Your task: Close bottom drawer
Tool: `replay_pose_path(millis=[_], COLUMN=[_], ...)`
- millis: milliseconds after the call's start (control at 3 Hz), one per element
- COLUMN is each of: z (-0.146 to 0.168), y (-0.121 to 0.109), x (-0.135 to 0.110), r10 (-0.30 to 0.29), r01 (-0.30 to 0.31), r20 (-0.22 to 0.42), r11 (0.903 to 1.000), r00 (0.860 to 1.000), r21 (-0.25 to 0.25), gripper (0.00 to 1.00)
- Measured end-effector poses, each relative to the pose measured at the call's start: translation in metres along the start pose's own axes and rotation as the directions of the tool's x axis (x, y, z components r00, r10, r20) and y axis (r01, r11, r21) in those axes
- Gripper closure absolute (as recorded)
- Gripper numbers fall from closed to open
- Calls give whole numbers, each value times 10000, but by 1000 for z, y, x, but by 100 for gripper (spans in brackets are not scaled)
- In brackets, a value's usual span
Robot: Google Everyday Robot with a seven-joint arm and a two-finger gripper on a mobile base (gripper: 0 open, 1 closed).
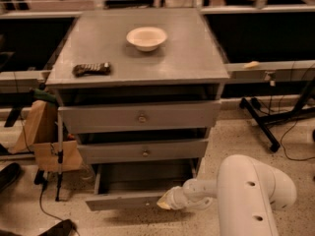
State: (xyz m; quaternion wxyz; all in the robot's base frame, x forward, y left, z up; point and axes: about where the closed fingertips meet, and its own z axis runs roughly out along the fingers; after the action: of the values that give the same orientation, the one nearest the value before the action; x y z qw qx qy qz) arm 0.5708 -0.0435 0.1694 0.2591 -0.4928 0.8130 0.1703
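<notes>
Bottom drawer (125,201) pulled out, lowest in the desk (197,58), closing push in hand
Tool (166,199) at the drawer front's right end, how open I cannot tell; next calls for a straight shove inward

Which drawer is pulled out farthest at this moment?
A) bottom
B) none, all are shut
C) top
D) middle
A: the bottom drawer juts far out with its inside showing, and the end effector is at the right end of its front.
</notes>
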Motion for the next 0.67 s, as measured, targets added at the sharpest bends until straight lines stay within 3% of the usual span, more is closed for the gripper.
replay_pose_path(millis=[333, 667], z=[7, 6], y=[0, 2], x=[8, 10], r10=[236, 253], r01=[-236, -252], r20=[-186, -256], r11=[9997, 9997], r00=[9995, 9994], r21=[-4, 27], gripper=[27, 4])
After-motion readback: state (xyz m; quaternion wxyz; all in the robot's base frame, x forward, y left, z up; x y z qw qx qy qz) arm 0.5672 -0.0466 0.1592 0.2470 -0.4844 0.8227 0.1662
